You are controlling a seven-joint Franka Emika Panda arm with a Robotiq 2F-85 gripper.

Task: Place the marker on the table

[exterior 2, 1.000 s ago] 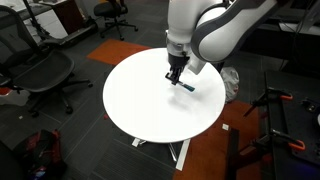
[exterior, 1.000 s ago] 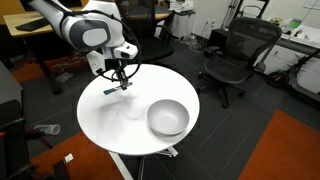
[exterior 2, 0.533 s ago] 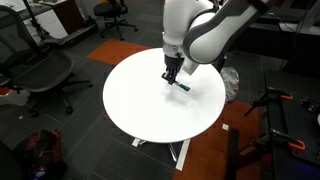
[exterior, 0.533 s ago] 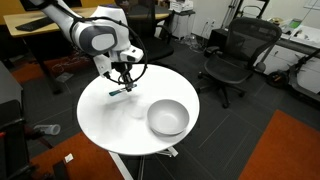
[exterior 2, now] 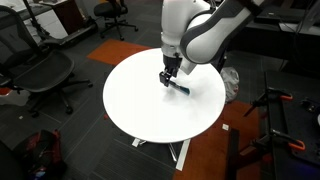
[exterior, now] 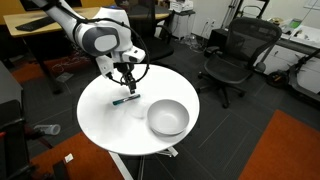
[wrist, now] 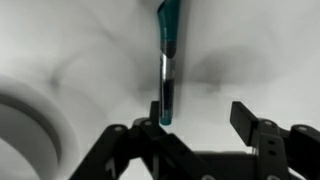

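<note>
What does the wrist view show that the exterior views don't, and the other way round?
Only the wrist view shows the jaws spread wide, not closed on the marker, whose teal end points away. Only an exterior view shows the arm, the whole round table and an office chair. Both show the marker lying flat on the table, and the bowl.

A round silver-grey bowl stands upright near me, its rim in a corner of my wrist view. Beyond it stands a black mesh office chair, and a wooden desk is behind me.
</note>
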